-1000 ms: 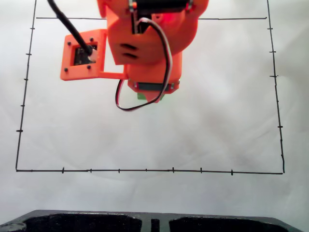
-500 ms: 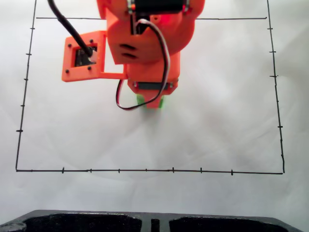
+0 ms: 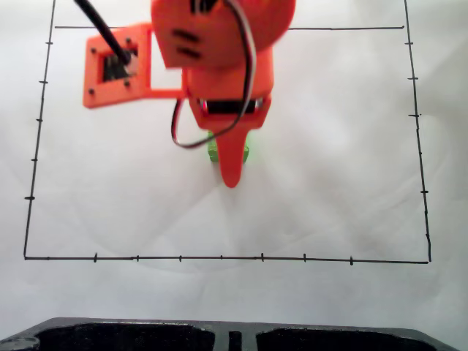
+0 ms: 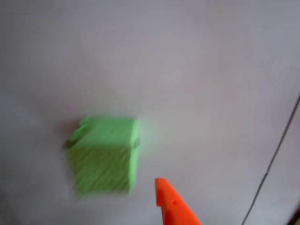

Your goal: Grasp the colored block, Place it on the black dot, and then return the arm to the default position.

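The lime-green colored block point(image 4: 104, 157) lies on the white paper, blurred in the wrist view. One orange fingertip point(image 4: 172, 206) pokes in from the bottom edge, to the right of the block and apart from it. In the fixed view the orange arm point(image 3: 219, 44) hangs over the upper middle. Its tapered gripper point(image 3: 232, 170) points down in front of the block point(image 3: 213, 151), whose green edges peek out on either side. The gripper looks open, with nothing held. The black dot is hidden. A dark sliver sits at the block's left edge in the wrist view, and I cannot tell whether it is ink or shadow.
A thin black border with tick marks point(image 3: 219, 258) frames the white paper point(image 3: 344, 168). A dark moulded object point(image 3: 234, 335) runs along the bottom edge of the fixed view. A black and red cable point(image 3: 183, 139) loops beside the gripper.
The arm has lifted and tipped back, so its jaw tip now shows below the wrist. The block has stayed on the paper, still partly covered by the gripper.
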